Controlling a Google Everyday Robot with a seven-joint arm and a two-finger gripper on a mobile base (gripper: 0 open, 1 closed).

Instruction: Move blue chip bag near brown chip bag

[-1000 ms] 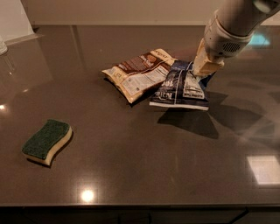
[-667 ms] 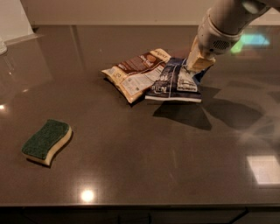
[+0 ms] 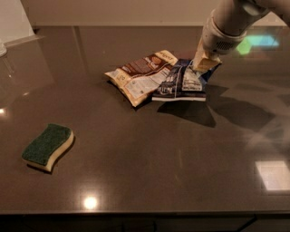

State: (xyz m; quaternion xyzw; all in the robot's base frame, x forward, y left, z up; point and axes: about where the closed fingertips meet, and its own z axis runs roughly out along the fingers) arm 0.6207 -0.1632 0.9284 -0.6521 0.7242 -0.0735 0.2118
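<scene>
The blue chip bag (image 3: 180, 82) is dark navy with white lettering. It hangs above the dark countertop (image 3: 172, 149), its left edge touching or slightly overlapping the brown chip bag (image 3: 141, 76). The brown bag is flat, brown and cream with a white label, and lies just to the left. My gripper (image 3: 204, 63) comes down from the upper right. Its tan fingers (image 3: 202, 58) are opening at the blue bag's upper right corner. The arm's white wrist (image 3: 224, 31) rises above it and hides the far side of that corner.
A green and yellow sponge (image 3: 47, 146) lies at the front left of the countertop. The counter's front edge (image 3: 145, 212) runs along the bottom. A pale wall (image 3: 113, 11) stands behind the counter. The arm's shadow falls to the right of the bags.
My gripper has moved left and slightly back, carrying the blue chip bag with it. The blue bag now hangs against the brown bag's right side. The sponge and the brown bag have not moved.
</scene>
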